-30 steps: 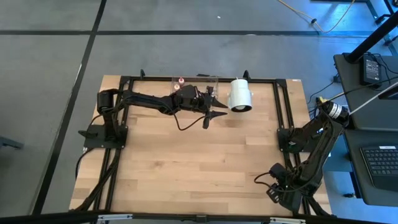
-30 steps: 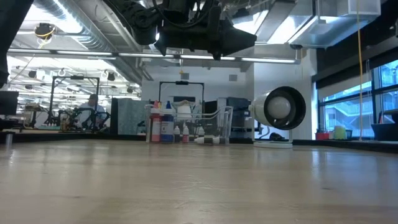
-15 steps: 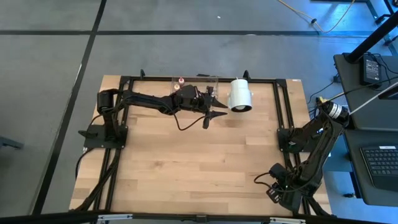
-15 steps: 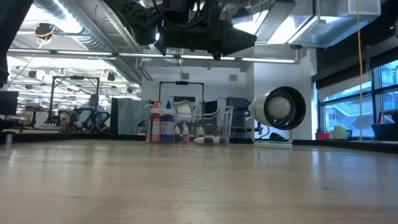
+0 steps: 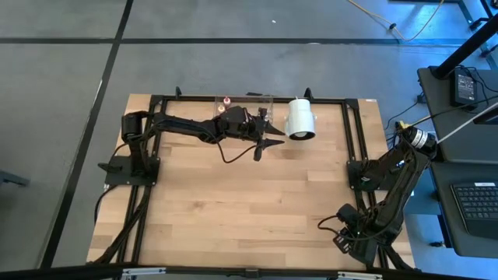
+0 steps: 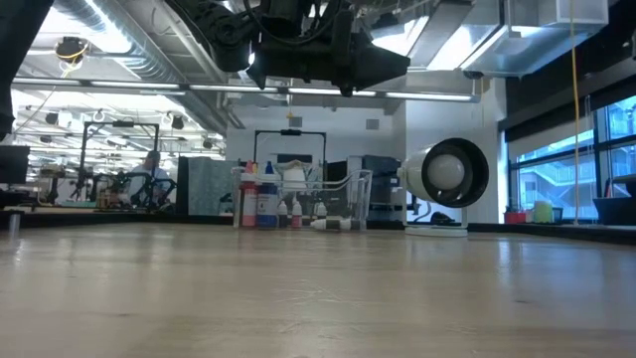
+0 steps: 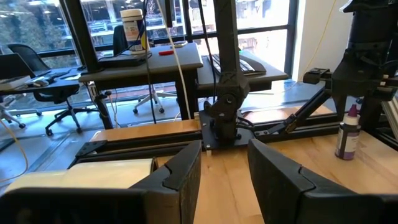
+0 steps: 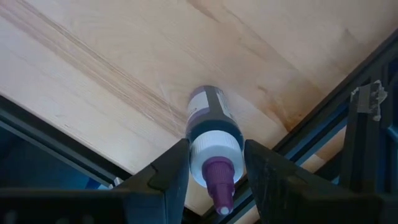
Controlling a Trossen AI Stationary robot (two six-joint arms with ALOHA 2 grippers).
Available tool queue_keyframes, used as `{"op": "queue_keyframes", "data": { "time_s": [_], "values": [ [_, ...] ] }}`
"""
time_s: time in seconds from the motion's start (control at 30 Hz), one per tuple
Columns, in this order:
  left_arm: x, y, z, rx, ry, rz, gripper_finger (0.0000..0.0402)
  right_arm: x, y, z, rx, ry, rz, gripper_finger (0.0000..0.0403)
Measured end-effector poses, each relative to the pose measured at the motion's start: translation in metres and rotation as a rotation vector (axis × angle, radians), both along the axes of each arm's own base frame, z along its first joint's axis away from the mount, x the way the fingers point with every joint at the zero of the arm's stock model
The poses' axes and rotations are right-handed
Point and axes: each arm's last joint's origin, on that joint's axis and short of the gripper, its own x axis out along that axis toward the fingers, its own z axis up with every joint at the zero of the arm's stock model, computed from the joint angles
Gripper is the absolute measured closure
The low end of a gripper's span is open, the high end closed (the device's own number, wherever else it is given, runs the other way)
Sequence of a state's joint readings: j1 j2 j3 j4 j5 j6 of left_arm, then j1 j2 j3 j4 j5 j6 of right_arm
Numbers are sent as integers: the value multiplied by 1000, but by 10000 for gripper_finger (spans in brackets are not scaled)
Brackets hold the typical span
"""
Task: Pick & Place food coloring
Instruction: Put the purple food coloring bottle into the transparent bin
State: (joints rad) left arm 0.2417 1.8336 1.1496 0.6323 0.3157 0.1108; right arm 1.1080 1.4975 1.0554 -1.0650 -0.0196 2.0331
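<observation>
Gripping a purple-tipped food coloring bottle (image 8: 211, 140) between its fingers, the right gripper (image 8: 214, 163) sits at the table's (image 5: 257, 194) right near corner. Left gripper (image 7: 224, 174) hovers part-open, empty, near the far-edge tray (image 5: 241, 105) where most bottles stand; placing remains.

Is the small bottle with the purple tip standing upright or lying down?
Upright: the small purple-tipped plastic bottle stands on its base on the wooden table.

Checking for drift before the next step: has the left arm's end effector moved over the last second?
No. In the high view the left end effector sits at the same spot beside the white cylinder, near the table's far edge, as before.
</observation>
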Motion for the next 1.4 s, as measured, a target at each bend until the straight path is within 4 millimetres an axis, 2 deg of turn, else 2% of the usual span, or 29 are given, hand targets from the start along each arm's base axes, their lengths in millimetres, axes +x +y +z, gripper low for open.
{"op": "queue_keyframes", "data": {
  "time_s": [0.23,0.43,0.6,0.73,0.87,0.97,1.03,1.17,1.4],
  "values": [
    [0,0,0,0,0,0,274,1,1,0,12,-6,-1,249],
    [0,0,0,0,0,0,274,1,2,0,19,-10,-1,284],
    [0,0,0,13,-2,-1,274,1,2,0,21,-5,1,285],
    [-8,-2,15,-33,8,-4,274,2,-4,1,-7,11,27,285],
    [-31,-12,41,-60,109,-69,274,13,-21,8,-40,19,32,285],
    [-49,-29,54,-23,198,-125,274,24,-37,14,-76,-27,97,285],
    [-59,-42,59,-8,176,-145,274,34,-49,19,-100,-76,157,285],
    [-78,-56,52,-20,144,-168,274,55,-77,27,-152,-135,271,285],
    [-106,-59,20,-115,154,-134,274,99,-127,31,-190,-224,559,285]
  ]
}}
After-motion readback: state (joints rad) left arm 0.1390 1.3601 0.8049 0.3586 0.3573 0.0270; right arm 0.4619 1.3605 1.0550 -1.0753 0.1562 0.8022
